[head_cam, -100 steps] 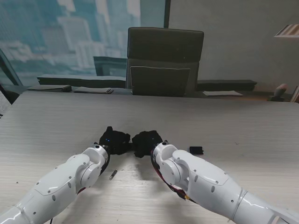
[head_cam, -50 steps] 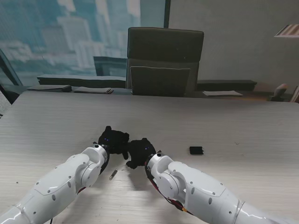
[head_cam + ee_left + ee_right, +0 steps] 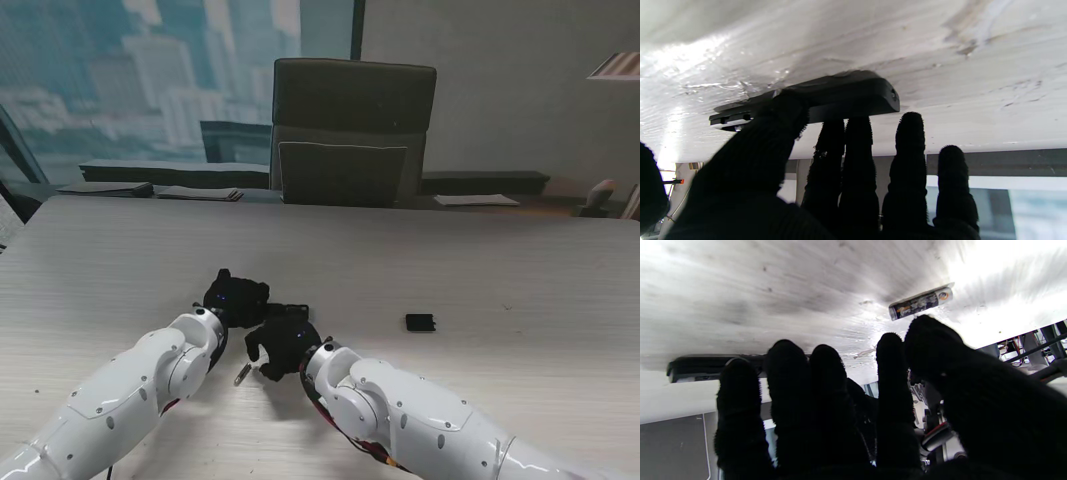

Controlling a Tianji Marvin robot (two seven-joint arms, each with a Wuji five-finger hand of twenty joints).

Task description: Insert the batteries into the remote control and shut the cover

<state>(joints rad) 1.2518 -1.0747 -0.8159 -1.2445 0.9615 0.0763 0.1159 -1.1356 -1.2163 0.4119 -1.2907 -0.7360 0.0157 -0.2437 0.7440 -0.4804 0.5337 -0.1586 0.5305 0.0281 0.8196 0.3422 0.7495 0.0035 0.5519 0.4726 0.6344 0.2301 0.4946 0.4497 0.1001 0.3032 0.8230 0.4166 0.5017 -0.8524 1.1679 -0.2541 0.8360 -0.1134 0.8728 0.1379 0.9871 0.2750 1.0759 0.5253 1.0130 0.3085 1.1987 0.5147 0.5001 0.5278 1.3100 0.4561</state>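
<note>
One battery (image 3: 921, 303) lay on the table (image 3: 500, 270) just beside the remote control (image 3: 826, 98), which the left hand (image 3: 236, 298) pinned with thumb and fingers; the right hand (image 3: 282, 343), fingers spread and empty, hovered near it; a thumb-and-forefinger pinch across its middle looked soundest.

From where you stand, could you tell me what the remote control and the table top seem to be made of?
The remote control looks like matte black moulded plastic, given its rounded corner and dull sheen. The table top looks like pale wood-grain laminate, streaked and glossy under the glare; solid wood cannot be ruled out.
</note>
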